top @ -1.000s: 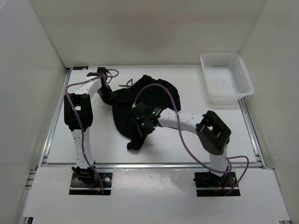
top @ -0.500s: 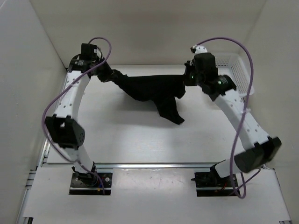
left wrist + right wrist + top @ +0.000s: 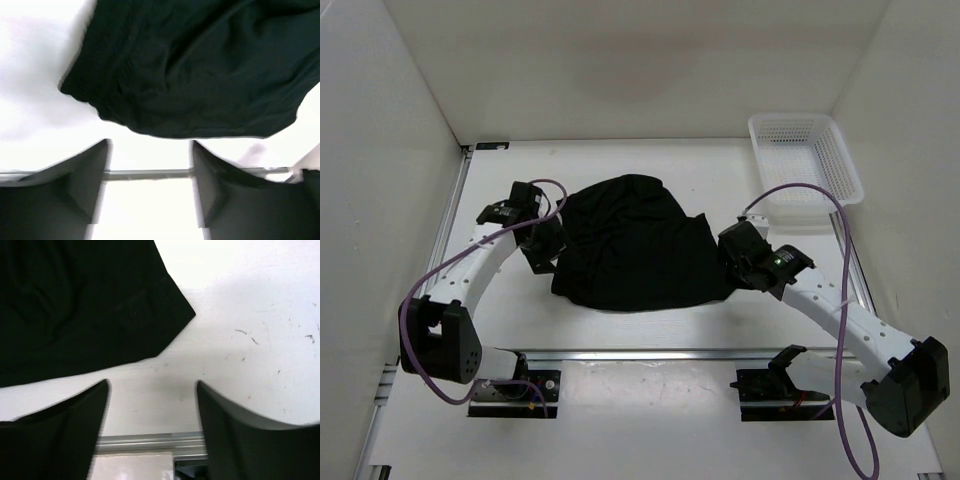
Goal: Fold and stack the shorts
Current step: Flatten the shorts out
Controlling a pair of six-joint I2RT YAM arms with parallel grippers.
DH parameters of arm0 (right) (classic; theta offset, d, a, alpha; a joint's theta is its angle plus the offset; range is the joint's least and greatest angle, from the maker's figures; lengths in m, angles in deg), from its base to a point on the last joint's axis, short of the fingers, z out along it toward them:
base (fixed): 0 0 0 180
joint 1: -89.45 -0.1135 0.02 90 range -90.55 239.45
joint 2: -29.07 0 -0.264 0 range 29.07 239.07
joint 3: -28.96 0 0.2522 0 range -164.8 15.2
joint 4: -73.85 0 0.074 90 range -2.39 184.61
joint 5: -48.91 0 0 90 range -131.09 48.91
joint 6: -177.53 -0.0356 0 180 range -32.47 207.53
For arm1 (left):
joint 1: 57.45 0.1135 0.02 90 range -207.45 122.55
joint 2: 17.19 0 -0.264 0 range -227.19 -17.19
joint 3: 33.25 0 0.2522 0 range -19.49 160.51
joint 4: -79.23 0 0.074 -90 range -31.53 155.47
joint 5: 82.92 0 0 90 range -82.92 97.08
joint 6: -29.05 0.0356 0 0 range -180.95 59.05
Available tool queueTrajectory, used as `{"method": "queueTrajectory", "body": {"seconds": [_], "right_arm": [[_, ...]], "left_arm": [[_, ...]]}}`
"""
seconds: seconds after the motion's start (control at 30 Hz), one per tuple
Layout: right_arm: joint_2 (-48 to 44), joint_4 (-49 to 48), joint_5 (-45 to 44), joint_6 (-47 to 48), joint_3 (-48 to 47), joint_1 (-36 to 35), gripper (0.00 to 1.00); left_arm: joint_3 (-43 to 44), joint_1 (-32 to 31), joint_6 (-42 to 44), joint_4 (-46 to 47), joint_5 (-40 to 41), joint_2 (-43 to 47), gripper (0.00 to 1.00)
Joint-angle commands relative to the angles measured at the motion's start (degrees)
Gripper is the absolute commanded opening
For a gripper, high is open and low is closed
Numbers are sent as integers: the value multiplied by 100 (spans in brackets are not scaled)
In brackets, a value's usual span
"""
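Since neither claw holds any cloth, we judge the task to be at an early stage. The shorts (image 3: 630, 240) lie spread out on the table (image 3: 520, 312), but we see no clean fold in them, so folding and stacking are both left to do. Whether the cloth is already doubled over once, we cannot tell from above.

On the left, the left claw (image 3: 544, 248) is raised above the shorts' left edge, its two fingers held apart with nothing between them. In its wrist view a rounded corner of the shorts (image 3: 200, 75) lies just ahead of the fingertips, not touching them.

Between the two claws the shorts are plain black and limp, mostly flat with soft wrinkles. They are rounded on the side away from the claws and wider, with a fairly straight hem, on the near side.

On the right, the right claw (image 3: 731, 252) is likewise spread and empty. A pointed corner of the shorts (image 3: 75, 305) lies ahead and to the left of its fingertips, apart from them. Beyond this claw, well apart from the cloth, stands a white mesh basket (image 3: 815, 207).
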Motion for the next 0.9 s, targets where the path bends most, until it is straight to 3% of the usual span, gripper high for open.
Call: {"method": "queueTrajectory", "body": {"seconds": [0.0,0.03,0.07,0.1,0.17,0.2,0.23,0.3,0.37,0.4,0.43,0.5,0.7,0.87], "right_arm": [[8,-82,-214,-656,-572,23,69],[70,-82,-65,-709,-644,75,60],[132,-82,58,-762,-645,136,38],[185,-82,233,-919,-645,189,30],[256,-213,707,-1060,-461,452,20],[256,-336,1327,-1122,-121,584,20],[256,-485,1647,-1262,92,864,20],[63,-986,2227,-1403,496,1155,38],[9,-1355,2859,-1526,980,1586,63],[-78,-1435,3011,-1527,1094,1822,83],[-78,-1488,3143,-1527,1235,1938,89],[26,-1646,3424,-1466,1289,2253,94],[694,-2304,3900,-1465,1421,2572,94],[1414,-2692,3953,-1413,1359,2572,90]], "left_arm": [[494,155,201,120,398,184,68],[495,225,201,24,477,184,57],[495,226,201,-29,617,131,49],[399,226,201,-30,619,131,39],[5,279,18,-30,689,131,39],[-145,279,-44,-30,689,183,43],[-303,279,-97,-30,689,184,64],[-734,279,-168,110,636,131,96],[-1050,279,-220,321,470,53,100],[-1122,279,-221,417,348,0,100],[-1192,279,-273,584,346,-114,100],[-1306,279,-326,725,346,-264,100],[-1237,279,-326,1059,346,-932,98],[-1166,279,-326,1113,505,-1248,73]]}}
